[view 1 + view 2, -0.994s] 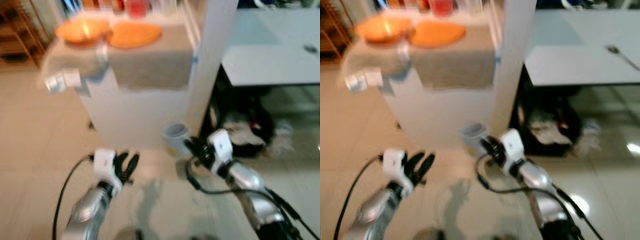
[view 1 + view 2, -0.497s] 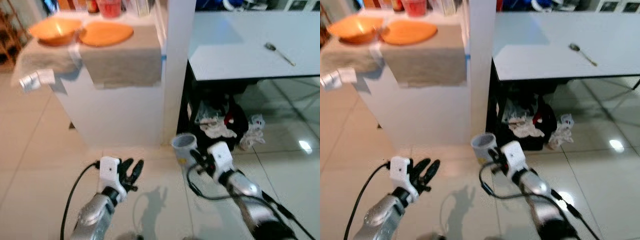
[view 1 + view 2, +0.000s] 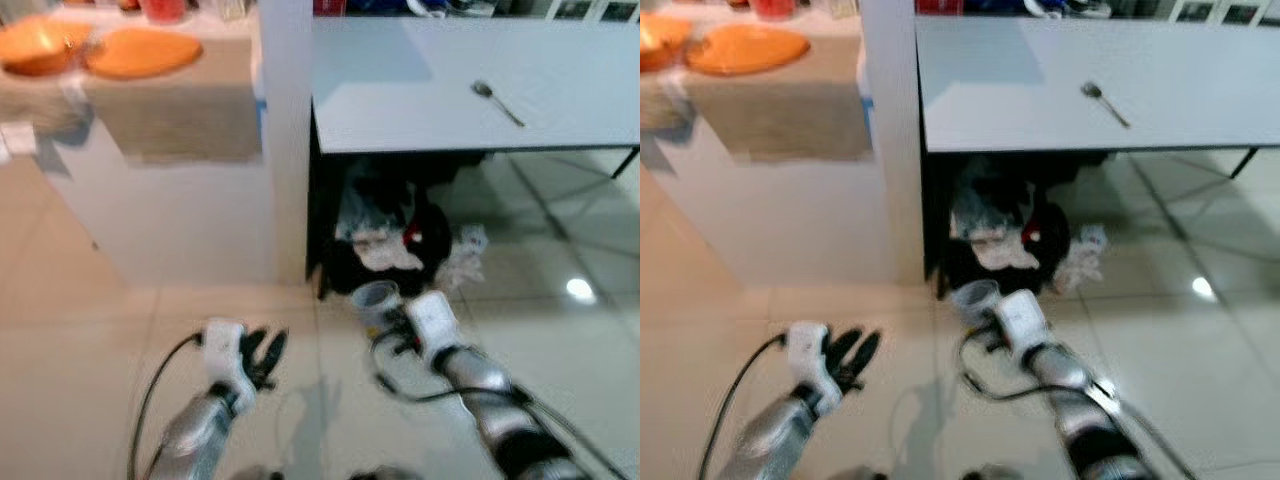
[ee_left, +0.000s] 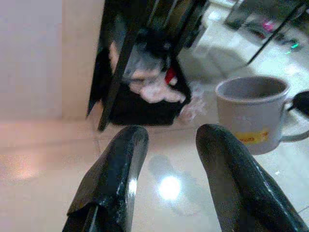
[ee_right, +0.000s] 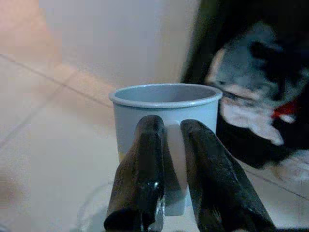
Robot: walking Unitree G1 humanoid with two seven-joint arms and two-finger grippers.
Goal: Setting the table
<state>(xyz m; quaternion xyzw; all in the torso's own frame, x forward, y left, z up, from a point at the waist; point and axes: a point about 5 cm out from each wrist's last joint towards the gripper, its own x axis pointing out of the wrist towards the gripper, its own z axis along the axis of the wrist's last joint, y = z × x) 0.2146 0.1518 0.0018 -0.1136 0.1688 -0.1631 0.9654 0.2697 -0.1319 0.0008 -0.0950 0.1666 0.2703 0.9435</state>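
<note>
Low down, right pincer [image 5: 166, 145] grips a grey cup [image 5: 166, 104]; left pincer [image 4: 169, 159] gapes empty.

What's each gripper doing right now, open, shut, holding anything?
Left gripper: open, empty, hanging low over the floor.
Right gripper: shut on the handle of the pale mug, carried upright.

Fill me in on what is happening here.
The robot stands on a tiled floor facing a white table. Its right gripper is shut on the handle of a pale blue-grey mug, carried low in front of it. The left gripper is open and holds nothing. One metal spoon lies on the table. On a cloth-covered counter to the left sit an orange plate and an orange bowl. The mug is not yet on the table.
</note>
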